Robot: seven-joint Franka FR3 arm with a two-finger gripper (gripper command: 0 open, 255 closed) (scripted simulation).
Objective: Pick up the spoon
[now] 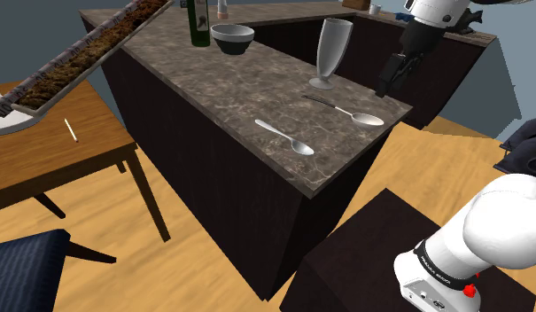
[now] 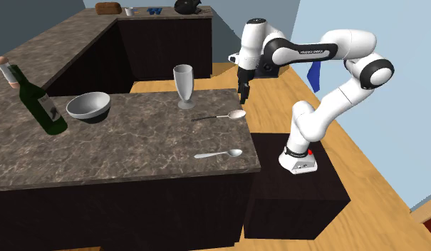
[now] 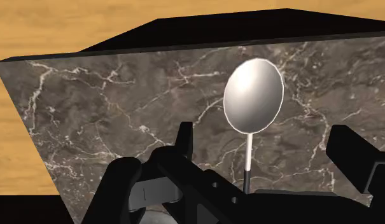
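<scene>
The end effector (image 1: 385, 84) hangs raised over a corner of the tabletop (image 1: 217, 93). Its fingers (image 3: 351, 156) are spread wide and touch nothing. Just below and ahead of it lies the spoon (image 1: 353, 113) with the dark handle, flat on the tabletop and close to the edge. In the wrist view its round end sits between the two fingers, and the thin handle runs back toward the end effector's body.

I take this to be the spoon to lift, because the end effector is lined up over it. A second spoon (image 1: 286, 137) lies farther from the fingers, well apart from them, near the tabletop's other edge.

The wide spread suits the job. The spoon is thin and lies flat, so the fingers have to come down on either side of the narrow neck and close across it. They already stand crosswise to the handle. The grasp itself looks not yet begun, and this reads as the lining-up stage before the descent.

A glass (image 1: 330, 53) stands upright near the handle end of the spoon, on the side away from the end effector. A descent that drifts along the handle could knock it. Pressing down too hard on the round end could tip or skid the spoon toward the edge.
</scene>
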